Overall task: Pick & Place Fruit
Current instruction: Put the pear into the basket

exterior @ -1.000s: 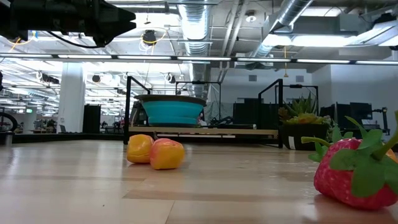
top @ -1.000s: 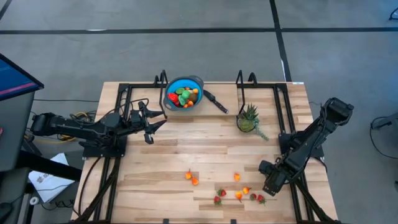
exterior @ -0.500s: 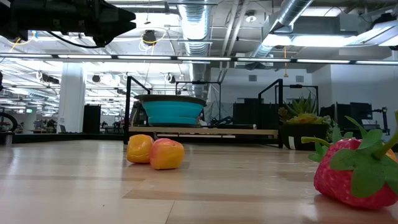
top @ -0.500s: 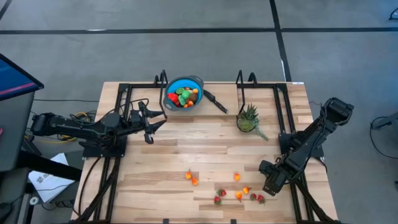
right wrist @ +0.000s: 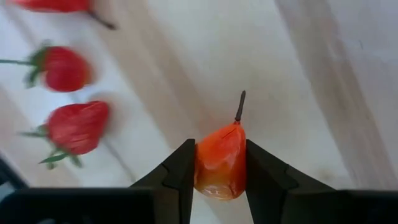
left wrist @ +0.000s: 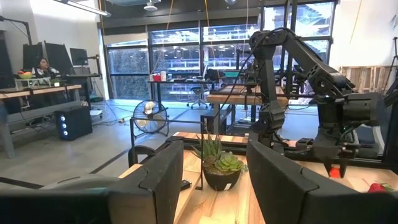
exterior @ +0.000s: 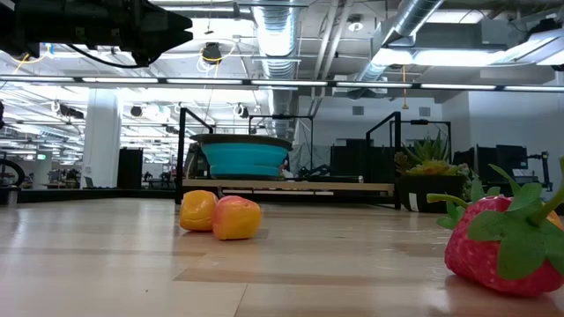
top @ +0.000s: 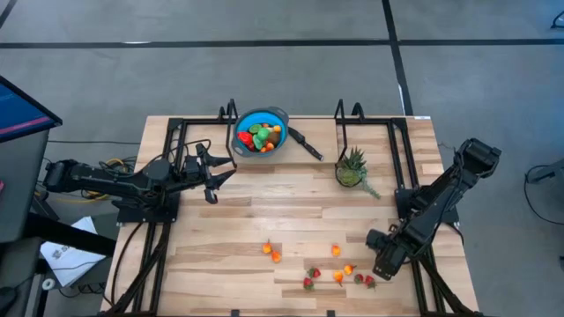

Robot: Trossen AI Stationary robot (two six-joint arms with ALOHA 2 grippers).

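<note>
The pale wooden tabletop (top: 291, 211) carries a round blue bowl (top: 262, 132) filled with toy fruit at its far edge. The left gripper (top: 214, 174) waits just beside that bowl, fingers apart and empty. Well away from the bowl, at the tabletop's near right, the right gripper (right wrist: 219, 177) has its fingers clamped on a small orange-red stemmed toy fruit (right wrist: 221, 160), with red toy strawberries (right wrist: 76, 126) just beside it.

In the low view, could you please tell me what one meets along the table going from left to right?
Two orange fruits touching side by side → blue bowl farther back → potted plant → strawberry up close at the right edge.
</note>
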